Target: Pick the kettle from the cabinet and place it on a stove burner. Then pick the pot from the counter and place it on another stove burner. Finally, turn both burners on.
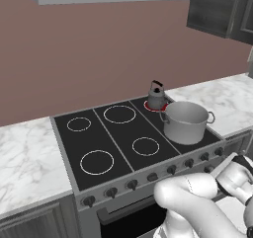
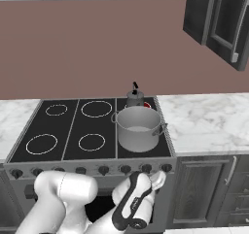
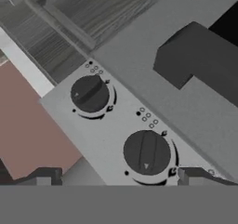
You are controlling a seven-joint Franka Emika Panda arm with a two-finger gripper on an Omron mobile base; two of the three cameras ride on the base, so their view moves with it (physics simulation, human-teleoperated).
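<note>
Two round dark knobs face hand: nearer knob [image 3: 147, 154] between spread fingertips of gripper [image 3: 118, 176], farther knob [image 3: 90, 94] up-left. Nothing grasped. Wide grey steel pot [image 1: 185, 121] and small grey kettle [image 1: 156, 96] on right burners of glossy black cooktop [image 1: 118, 138].

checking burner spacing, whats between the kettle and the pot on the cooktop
Nothing. In the left base view the kettle sits right behind the pot, with just a red-glowing burner ring showing under the kettle.
</note>
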